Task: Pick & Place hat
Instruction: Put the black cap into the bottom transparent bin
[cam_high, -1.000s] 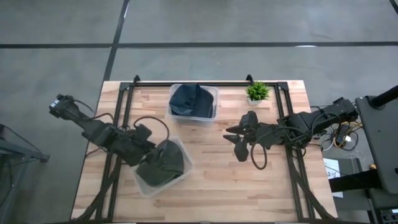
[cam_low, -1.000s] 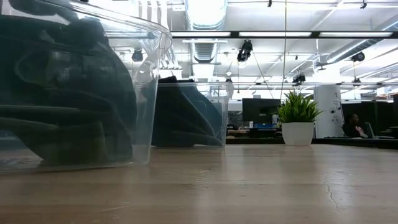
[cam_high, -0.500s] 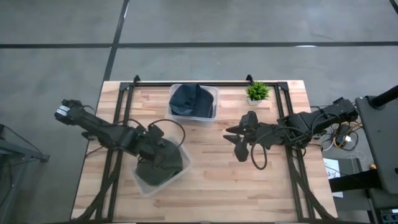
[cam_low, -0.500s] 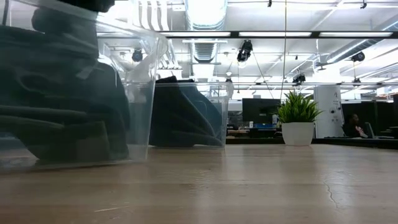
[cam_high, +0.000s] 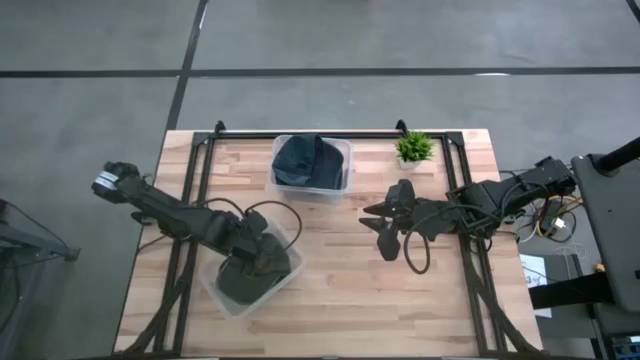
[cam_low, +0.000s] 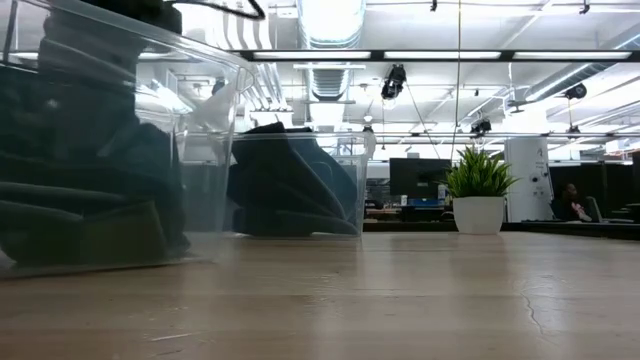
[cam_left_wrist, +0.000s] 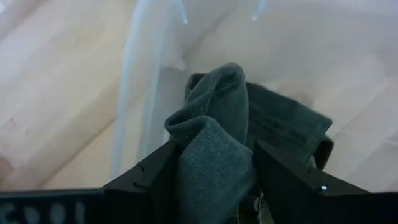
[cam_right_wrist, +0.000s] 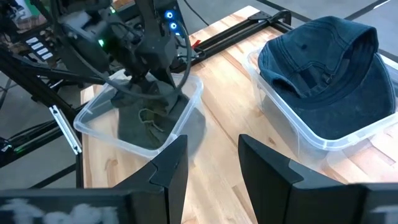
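Note:
A dark olive hat lies crumpled on the floor of a clear bin at the table's near left; the low view shows this bin close up. My left gripper reaches down into the bin, open, its fingers on either side of a raised fold of the hat. A second clear bin at the far middle holds a dark blue hat. My right gripper waits open over the table's right half, touching nothing. My left gripper stands astride the raised fold of the olive hat, slanting down from above and from the table's left. The bunched cloth fills the gap and lies against the inner sides of both fingers. The hat rests on the bin's floor.
A small potted plant stands at the far right, beside the blue hat's bin. Black frame rails run along the table's left, right and far sides. Bare wood lies between the bins and along the near edge.
My left gripper has moved straight down, from above the near bin into the bin and onto the olive hat. The bin has slid a little toward the table's left edge. The right arm has kept still.

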